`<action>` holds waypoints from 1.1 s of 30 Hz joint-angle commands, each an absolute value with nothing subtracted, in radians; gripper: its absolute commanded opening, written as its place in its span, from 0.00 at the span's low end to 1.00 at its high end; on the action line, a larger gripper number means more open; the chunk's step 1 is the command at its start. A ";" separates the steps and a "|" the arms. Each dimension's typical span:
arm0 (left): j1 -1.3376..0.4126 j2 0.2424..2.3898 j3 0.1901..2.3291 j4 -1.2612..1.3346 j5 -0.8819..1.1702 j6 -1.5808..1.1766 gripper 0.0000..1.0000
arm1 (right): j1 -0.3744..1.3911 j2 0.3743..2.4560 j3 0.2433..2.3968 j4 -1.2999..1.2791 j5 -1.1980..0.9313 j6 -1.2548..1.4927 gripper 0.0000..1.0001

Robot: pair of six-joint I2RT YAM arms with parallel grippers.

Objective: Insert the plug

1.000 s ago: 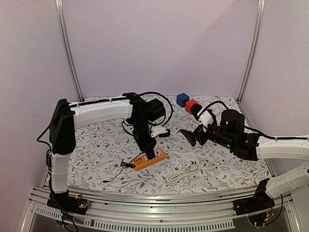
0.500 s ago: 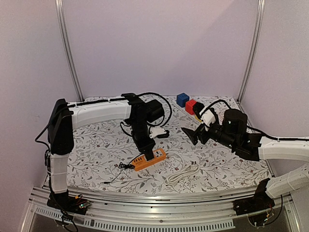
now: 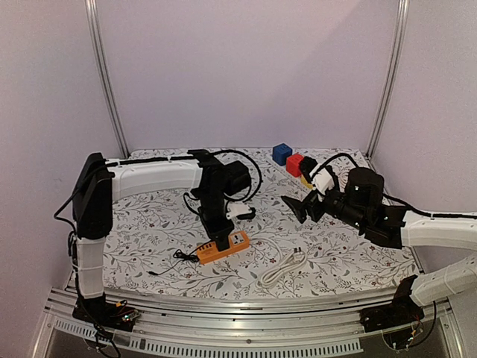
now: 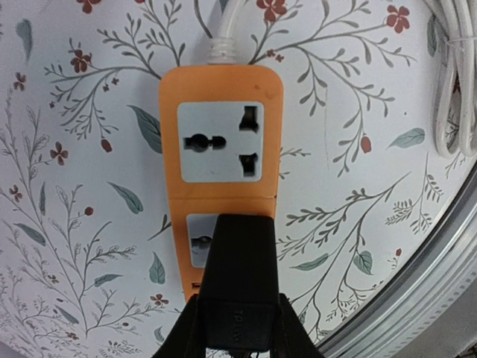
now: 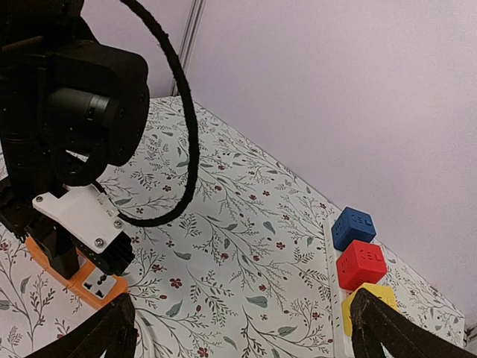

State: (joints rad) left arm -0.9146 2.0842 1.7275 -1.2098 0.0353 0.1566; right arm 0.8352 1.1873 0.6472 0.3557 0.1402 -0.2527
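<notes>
Top external: left arm reaches in from the left side, wrist bent down over the orange power strip (image 3: 223, 247), which lies on the floral table cover (image 3: 149, 224) toward the near edge. Left gripper (image 3: 221, 237) sits right at the strip's upper face. A thin black wire (image 3: 175, 261) trails off the strip's left end. The strip's own white cord (image 3: 283, 268) lies coiled just right of the strip. Right gripper (image 3: 298, 207) hangs above the table, well right of the strip, with nothing in it. A blue cube (image 3: 282, 154) and a red cube (image 3: 295, 163) sit at the far edge.

Left wrist: fingers pinch a black plug (image 4: 240, 283), one finger (image 4: 186, 335) showing at each side of its body. The plug stands over the strip's (image 4: 221, 149) second socket and covers most of it; the first socket, grey-faced, is fully exposed. Cannot tell if the prongs are seated. The strip's own white cord (image 4: 223, 30) leaves at the top; its coiled part (image 4: 455, 82) shows at the right edge.

Right wrist: fingers (image 5: 104, 332) spread wide, nothing between them. Beyond them, the left arm's wrist (image 5: 74, 97) is over the strip (image 5: 82, 280). Blue (image 5: 354, 226), red (image 5: 361, 262) and yellow (image 5: 369, 298) cubes stand in a row on a white bar (image 5: 332, 291) by the back wall.
</notes>
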 commanded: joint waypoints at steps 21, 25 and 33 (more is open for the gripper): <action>-0.936 2.188 1.481 -1.211 0.052 0.200 0.00 | 0.825 1.095 0.645 0.270 0.230 -0.236 0.99; -0.929 2.178 1.538 -1.233 0.069 0.225 0.31 | 0.819 1.096 0.669 0.230 0.276 -0.214 0.99; -0.907 2.109 1.714 -1.257 0.084 0.256 0.82 | 0.708 1.078 0.735 0.069 0.418 -0.081 0.99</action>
